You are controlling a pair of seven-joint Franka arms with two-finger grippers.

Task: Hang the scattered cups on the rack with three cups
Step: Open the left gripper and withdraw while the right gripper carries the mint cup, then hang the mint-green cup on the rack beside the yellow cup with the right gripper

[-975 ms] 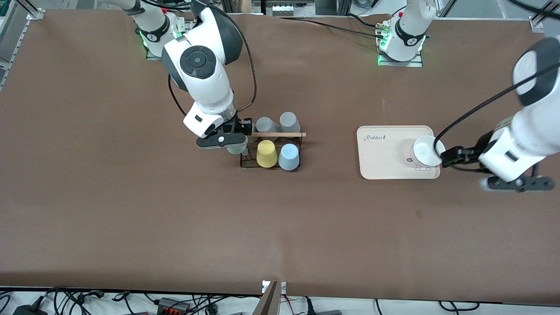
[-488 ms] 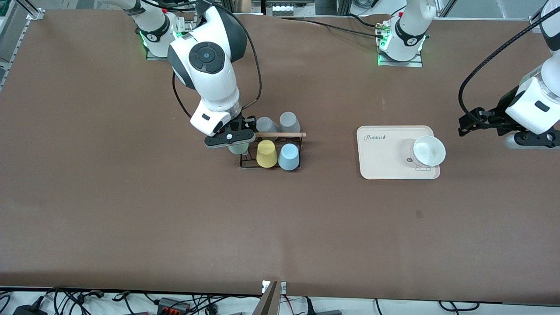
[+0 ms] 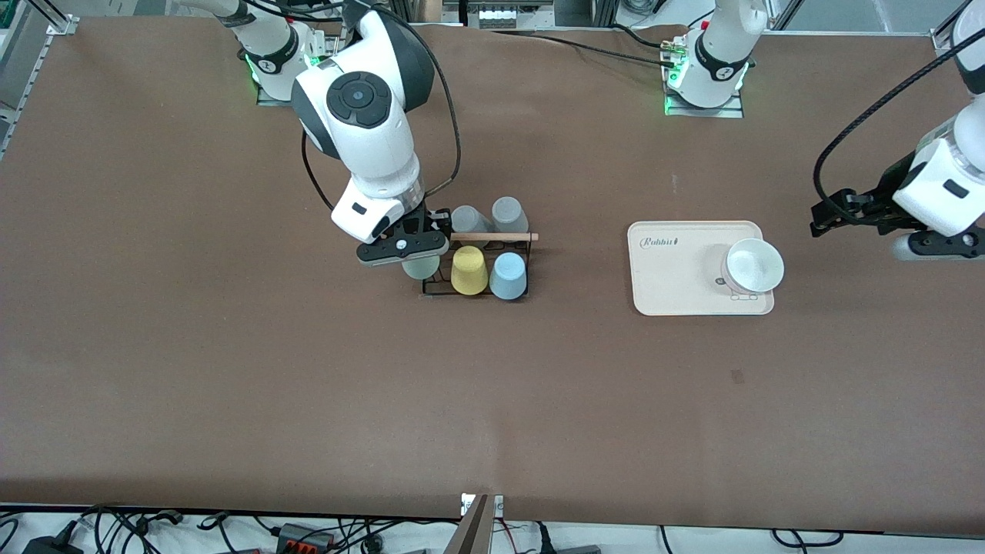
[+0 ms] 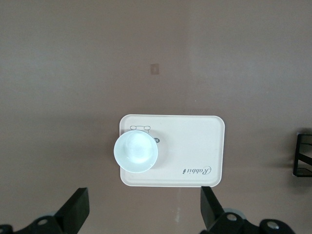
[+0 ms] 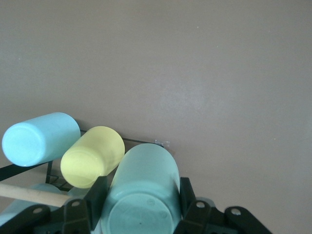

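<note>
Right wrist view: my right gripper (image 5: 141,204) clamps the mint cup (image 5: 144,192) over the rack (image 3: 477,265); my left gripper (image 3: 827,218) waits, fingers apart.

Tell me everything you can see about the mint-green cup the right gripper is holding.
The mint-green cup is a small, plain, handleless tapered cup with a matte, plastic-looking surface. It is upside down, its flat closed base facing up. The right gripper is shut on it, black fingers pressing its two sides. It sits at the rack corner toward the right arm's end, beside the yellow cup. Whether it has fully settled on a peg cannot be seen.
</note>
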